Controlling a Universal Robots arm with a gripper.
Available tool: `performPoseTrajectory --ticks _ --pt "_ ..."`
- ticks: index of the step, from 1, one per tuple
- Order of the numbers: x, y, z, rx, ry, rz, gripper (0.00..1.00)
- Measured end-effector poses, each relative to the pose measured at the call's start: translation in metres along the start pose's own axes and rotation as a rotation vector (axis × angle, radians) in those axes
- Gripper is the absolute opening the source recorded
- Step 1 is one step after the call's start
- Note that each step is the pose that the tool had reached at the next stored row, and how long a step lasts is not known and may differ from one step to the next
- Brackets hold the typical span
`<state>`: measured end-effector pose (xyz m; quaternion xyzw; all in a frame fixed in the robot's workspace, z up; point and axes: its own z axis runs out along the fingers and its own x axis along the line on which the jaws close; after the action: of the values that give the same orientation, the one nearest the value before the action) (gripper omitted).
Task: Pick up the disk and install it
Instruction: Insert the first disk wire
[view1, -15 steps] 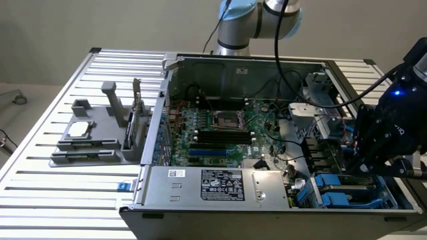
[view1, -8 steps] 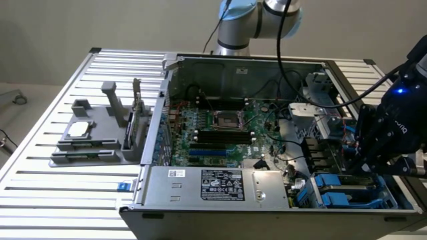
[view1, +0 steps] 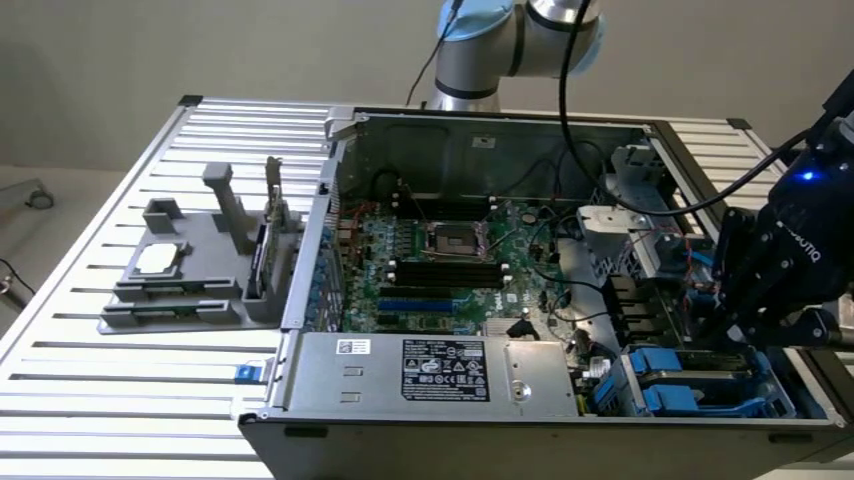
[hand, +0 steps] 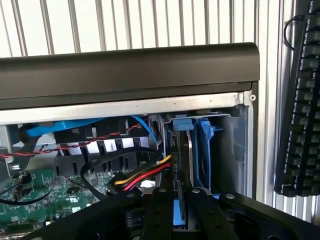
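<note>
The disk (hand: 175, 150) stands on edge in the wrist view, a thin dark slab with blue plastic at its ends. It sits in the drive bay (hand: 202, 145) at the corner of the open computer case (view1: 467, 130), beside another blue carrier. My gripper (hand: 177, 192) is shut on the disk, one black finger on each flat side. In the exterior view the black gripper (view1: 727, 335) hangs over the blue-railed drive bay (view1: 681, 385) at the case's front corner on the exterior view's right, and it hides the disk there.
Red, yellow and black cables (hand: 145, 175) run close beside the bay. A power supply (view1: 427, 370) and the motherboard (view1: 441, 260) are inside the case. A grey fixture (view1: 187, 270) stands on the slatted table at the exterior view's left. A black keyboard (hand: 302, 100) lies outside the case.
</note>
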<state>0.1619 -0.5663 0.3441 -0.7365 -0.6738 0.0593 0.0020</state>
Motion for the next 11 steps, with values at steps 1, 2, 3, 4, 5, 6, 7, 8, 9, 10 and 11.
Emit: performPoseTrajectory --ticks 1,2,3,4,5,6,7,8,9,10,11 --pt "0.001 0.0014 0.0000 0.0057 -0.0037 0.000 0.16" --pt "0.001 0.0028 -0.0002 0.0132 -0.0081 0.000 0.16" --pt "0.001 0.0042 -0.0003 0.0215 -0.0125 -0.001 0.16" --pt "0.002 0.0058 -0.0004 0.0304 -0.0168 -0.001 0.16" --pt "0.002 0.0075 -0.0002 0.0392 -0.0202 -0.002 0.16" --pt "0.002 0.0094 -0.0002 0.0499 -0.0229 -0.002 0.16" --pt "0.002 0.0111 -0.0002 0.0613 -0.0245 -0.003 0.16" --pt "0.002 0.0121 -0.0002 0.0693 -0.0252 -0.004 0.16" --pt "0.002 0.0131 -0.0001 0.0773 -0.0260 -0.005 0.16" --pt "0.002 0.0140 0.0002 0.0859 -0.0268 -0.006 0.16" --pt "0.003 0.0152 0.0004 0.0954 -0.0277 -0.006 0.16"
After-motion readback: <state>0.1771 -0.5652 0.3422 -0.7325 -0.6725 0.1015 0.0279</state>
